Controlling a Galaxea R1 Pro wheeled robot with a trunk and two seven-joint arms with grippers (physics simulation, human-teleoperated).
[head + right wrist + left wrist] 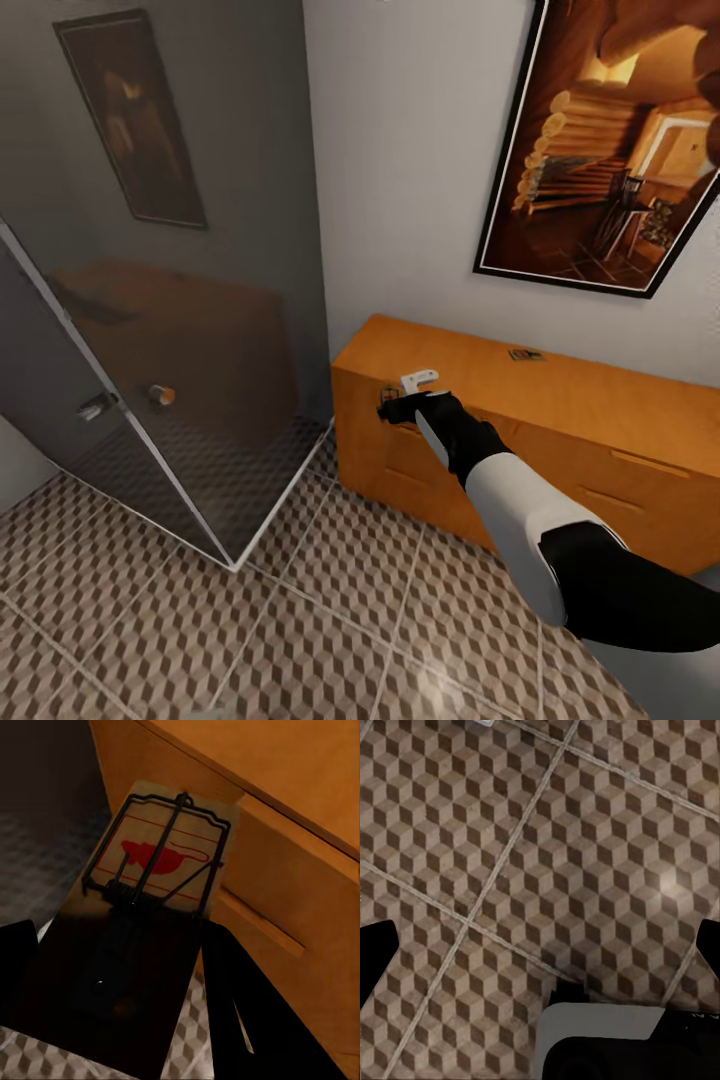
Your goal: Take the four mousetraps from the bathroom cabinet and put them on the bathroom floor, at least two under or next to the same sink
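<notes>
The right pincer [392, 408] grips a mousetrap [161, 855] at the front corner of the cabinet [560, 400], a second trap [525, 354] apparently waiting on its top, none yet on the bathroom floor [330, 620]; left pincer is open and empty.

No readable text, brand or number appears anywhere. The mousetrap [161, 859] beside the cabinet [300, 832] bears only a red mark.

One mousetrap [525, 354] lies on the cabinet [590, 400] top, behind the right hand [392, 407] holding another mousetrap [161, 859].
</notes>
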